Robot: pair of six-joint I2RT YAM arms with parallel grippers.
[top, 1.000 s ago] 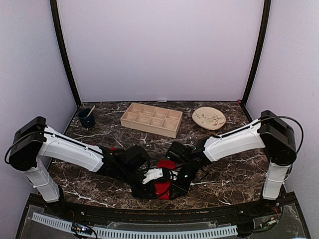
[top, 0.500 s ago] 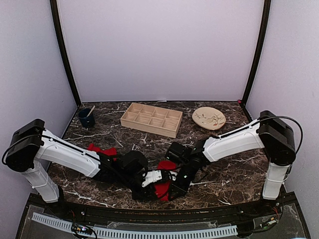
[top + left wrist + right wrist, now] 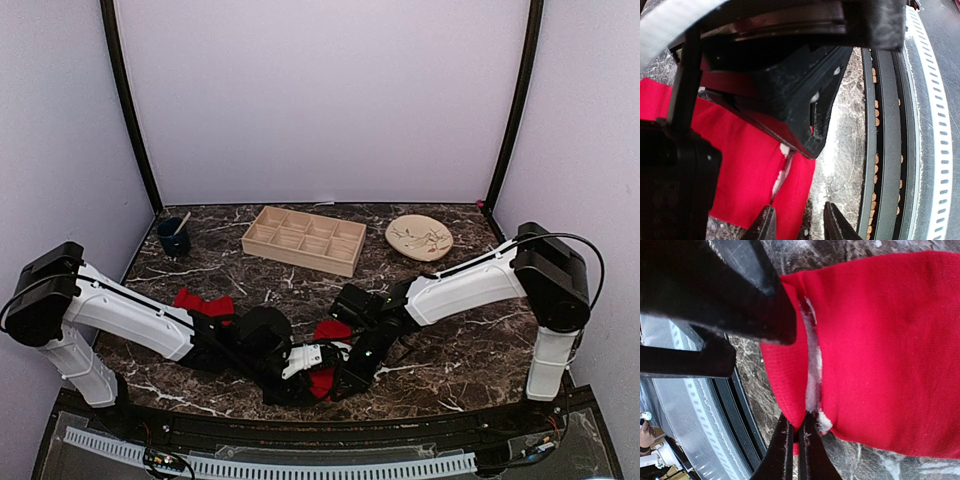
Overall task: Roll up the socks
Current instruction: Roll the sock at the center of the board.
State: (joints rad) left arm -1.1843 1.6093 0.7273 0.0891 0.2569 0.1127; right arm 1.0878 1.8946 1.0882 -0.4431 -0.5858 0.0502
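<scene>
**Top external view.** The left arm (image 3: 130,310) and the right arm (image 3: 460,285) converge low over the near middle of the dark marble-patterned bench (image 3: 450,350). The near red fabric sock (image 3: 333,329) lies flat beneath both arm tips, close to the bench's front edge. The second red fabric sock (image 3: 203,303) lies well apart to the left, behind the left arm. Neither sock is rolled yet.

**Left wrist view.** The left claw (image 3: 799,225) is released. One fingertip stands over the sock's hem, the other over bare bench. The right claw (image 3: 812,145) comes down on the same hem, at a strip of white lining.

**Right wrist view.** The right claw is clenched. Its tips meet on the hem beside the white lining with a sliver of red between them, so it appears to grasp the near red fabric sock by its edge.

**Procedure, as judged.**
1. Keep the right claw's pinch firm.
2. Close the left claw on the hem just beside it before any turn.
3. Lift the hem only enough to fold it over the sock's body.
4. Keep both claws level so the roll starts straight.
5. Keep light tension on the fabric, because it is soft and will probably slump.
6. Guard against contact between the claws, which work very close together.
</scene>
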